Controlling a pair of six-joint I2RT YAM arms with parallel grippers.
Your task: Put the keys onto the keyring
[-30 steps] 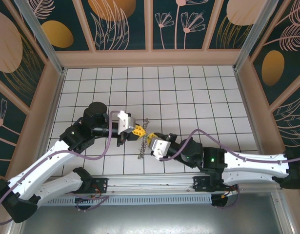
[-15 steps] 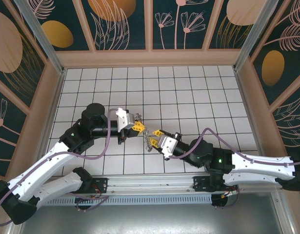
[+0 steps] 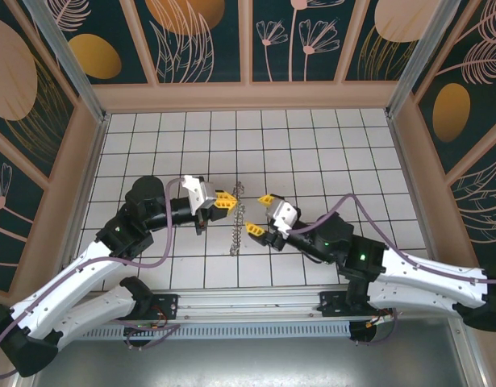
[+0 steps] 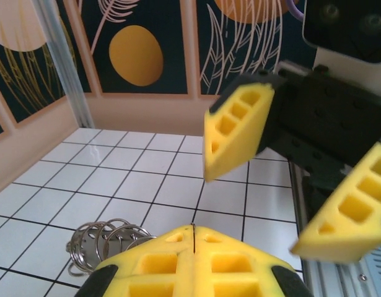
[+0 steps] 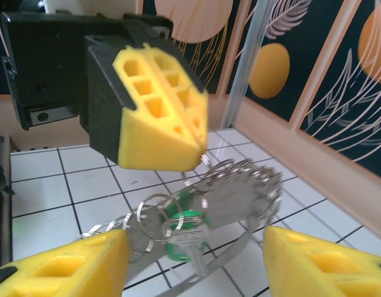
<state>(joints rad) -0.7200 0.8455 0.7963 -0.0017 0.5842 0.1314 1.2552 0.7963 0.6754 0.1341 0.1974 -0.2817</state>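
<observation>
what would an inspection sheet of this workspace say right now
surface: white tiled floor, black grid lines, no spills seen
job's things: keyring, a bunch of silvery rings, at the left gripper's tips; green key among the rings
clutter: nothing seen
grippers: left gripper shut, and whether it pinches the rings cannot be told; right gripper open, facing the bunch
cables: left arm's purple cable and right arm's purple cable loop clear of the rings
surroundings: dark floral wall panels; metal rail at near edge
</observation>
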